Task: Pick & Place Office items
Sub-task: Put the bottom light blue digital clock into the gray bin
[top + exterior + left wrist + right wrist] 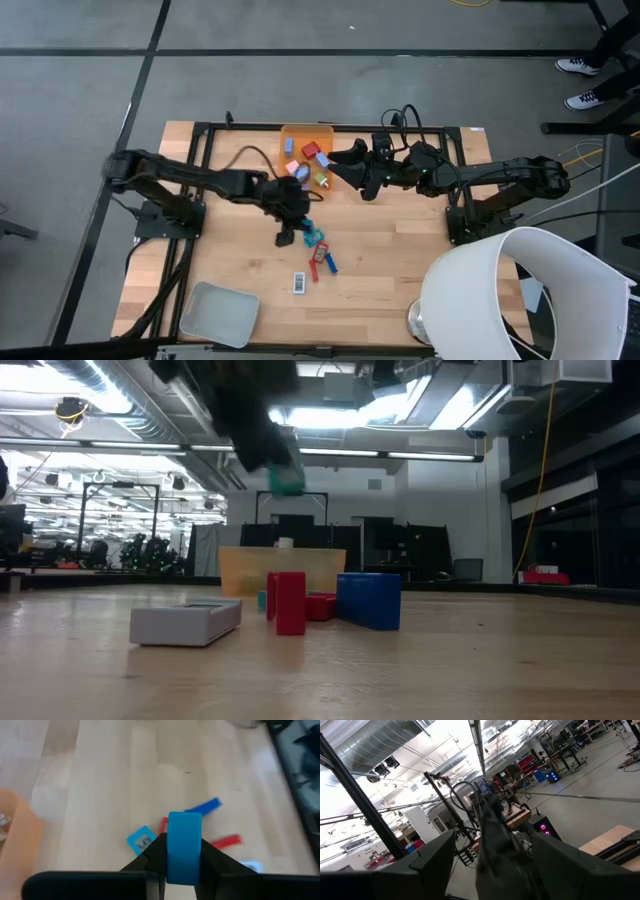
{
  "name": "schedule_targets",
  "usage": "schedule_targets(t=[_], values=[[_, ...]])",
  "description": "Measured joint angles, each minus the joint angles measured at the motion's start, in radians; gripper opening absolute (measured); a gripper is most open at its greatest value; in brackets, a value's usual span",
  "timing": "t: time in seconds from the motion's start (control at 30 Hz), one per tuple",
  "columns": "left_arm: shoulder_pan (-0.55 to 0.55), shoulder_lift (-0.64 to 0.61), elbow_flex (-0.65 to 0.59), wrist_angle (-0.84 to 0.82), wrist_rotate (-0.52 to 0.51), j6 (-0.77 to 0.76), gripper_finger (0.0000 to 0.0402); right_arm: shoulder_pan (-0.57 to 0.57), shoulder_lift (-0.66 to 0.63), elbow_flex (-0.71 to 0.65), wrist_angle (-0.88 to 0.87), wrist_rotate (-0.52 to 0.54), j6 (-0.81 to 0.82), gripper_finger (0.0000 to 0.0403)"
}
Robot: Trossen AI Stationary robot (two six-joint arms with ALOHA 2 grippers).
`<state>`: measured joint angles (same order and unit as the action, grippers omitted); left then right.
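Blue and rectangular, one of the office items [184, 845] is sitting clamped between the closed-down fingers [152, 857] of the left gripper [296, 222], which is hanging above the wooden table [380, 270] just short of the orange bin [296, 135]; in the low view the same piece is showing teal, lifted well clear of the board. Several pieces, among them a red one [310, 151] and a pale blue one, are already lying in the bin, so part of the sorting looks done. Left on the table just beside the gripper are a teal tile [313, 238], a red strip [320, 256], a blue strip [329, 264] and a white piece [299, 283] nearer the grey tray [222, 313]. The right gripper [345, 158] is waiting beside the bin with its fingers spread and holding nothing.
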<state>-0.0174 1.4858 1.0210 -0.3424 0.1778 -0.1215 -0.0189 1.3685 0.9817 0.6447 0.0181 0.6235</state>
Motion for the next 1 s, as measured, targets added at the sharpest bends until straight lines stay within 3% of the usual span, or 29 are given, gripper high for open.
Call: schedule_targets(t=[0.17, 0.37, 0.63, 0.83, 1.0], values=[[-0.047, -0.157, 0.000, -0.207, 0.097, -0.040, 0.0052, 0.000, 0.000, 0.000, 0.006, -0.003, -0.003, 0.0261], [-0.265, -0.280, 0.000, -0.422, 0.143, -0.198, 0.0052, 0.000, 0.000, 0.000, 0.006, -0.007, -0.012, 0.0261], [-0.612, -0.240, -0.003, -0.431, 0.034, -0.500, 0.0052, -0.006, 0.000, 0.000, 0.006, -0.007, -0.034, 0.0261], [-0.749, -0.192, -0.102, -0.333, 0.029, -0.682, 0.0053, -0.019, 0.000, 0.000, 0.006, -0.008, -0.034, 0.0261], [-0.798, -0.174, -0.209, -0.197, 0.021, -0.827, 0.0066, -0.026, 0.000, 0.000, 0.005, -0.011, -0.016, 0.0261]])
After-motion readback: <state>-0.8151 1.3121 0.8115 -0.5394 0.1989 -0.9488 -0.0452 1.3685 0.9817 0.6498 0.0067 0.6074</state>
